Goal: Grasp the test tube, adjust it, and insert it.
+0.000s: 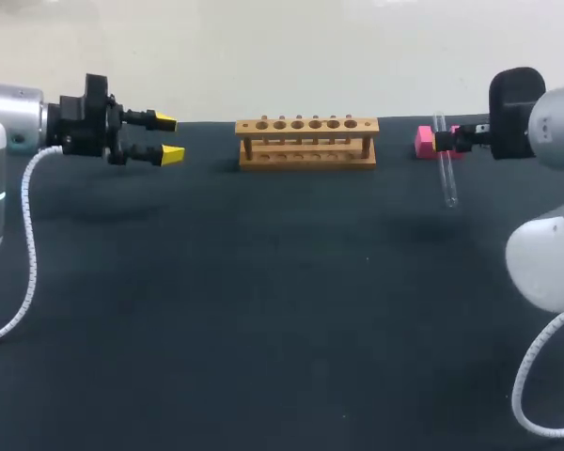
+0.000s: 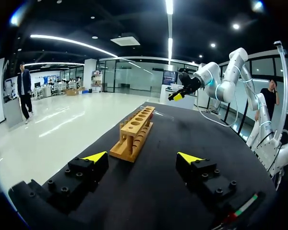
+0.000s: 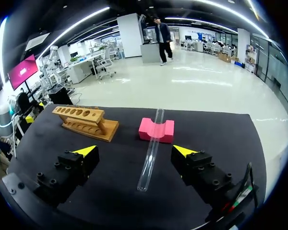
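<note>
So the test tube is over on the far right of the tabletop. It's a clear tube lying through the notch of a pink block, with one end poking out past the far side of the block and the other end running toward the near side. From the head view it looks a bit slanted rather than dead straight.

The right end effector is right there with it. Its yellow-tipped fingers are spread wide with the tube running between them, and the wrist view shows a clear gap on both sides, so it's released and not gripping anything.

The wooden rack sits at the far middle of the tabletop, just left of the pink block, upright with a row of holes along its top. All the holes I can see are empty.

The left end effector hangs above the far left, pointing toward the rack but well apart from it. Fingers spread, released, nothing in them.
</note>
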You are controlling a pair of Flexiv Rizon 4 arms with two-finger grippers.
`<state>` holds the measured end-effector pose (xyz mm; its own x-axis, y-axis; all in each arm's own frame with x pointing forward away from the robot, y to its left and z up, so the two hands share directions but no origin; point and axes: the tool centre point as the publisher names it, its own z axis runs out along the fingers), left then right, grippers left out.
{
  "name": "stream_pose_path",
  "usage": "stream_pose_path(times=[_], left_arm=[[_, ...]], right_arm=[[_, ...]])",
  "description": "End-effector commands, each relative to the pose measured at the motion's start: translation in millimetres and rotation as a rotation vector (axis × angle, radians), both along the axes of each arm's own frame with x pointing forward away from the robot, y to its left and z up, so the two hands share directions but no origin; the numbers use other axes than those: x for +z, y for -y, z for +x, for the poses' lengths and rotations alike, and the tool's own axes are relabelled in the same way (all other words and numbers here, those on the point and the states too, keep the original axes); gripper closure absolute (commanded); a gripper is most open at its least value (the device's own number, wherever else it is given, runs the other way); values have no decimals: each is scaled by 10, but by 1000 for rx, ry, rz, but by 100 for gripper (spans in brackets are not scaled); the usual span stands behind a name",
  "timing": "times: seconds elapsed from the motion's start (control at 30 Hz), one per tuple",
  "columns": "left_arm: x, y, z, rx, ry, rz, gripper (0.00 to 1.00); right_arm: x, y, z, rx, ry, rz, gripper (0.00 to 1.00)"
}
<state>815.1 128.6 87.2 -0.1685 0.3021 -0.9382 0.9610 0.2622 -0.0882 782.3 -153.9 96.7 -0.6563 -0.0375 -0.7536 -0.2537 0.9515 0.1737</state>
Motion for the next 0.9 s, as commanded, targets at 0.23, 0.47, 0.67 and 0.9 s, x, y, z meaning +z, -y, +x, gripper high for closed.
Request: stream_pose_path(times=[0.23, 0.47, 0.67, 0.9], left_arm=[[-12, -2, -9, 2, 5, -3, 0], [-12, -2, -9, 2, 5, -3, 0], [-12, -2, -9, 2, 5, -3, 0], [-12, -2, -9, 2, 5, -3, 0]], right_arm=[[-108, -112, 129, -211, 264, -19, 0], [-163, -105, 157, -278, 258, -39, 0], [-168, -113, 229, -314, 214, -50, 0], [-211, -165, 292, -310, 129, -36, 0]])
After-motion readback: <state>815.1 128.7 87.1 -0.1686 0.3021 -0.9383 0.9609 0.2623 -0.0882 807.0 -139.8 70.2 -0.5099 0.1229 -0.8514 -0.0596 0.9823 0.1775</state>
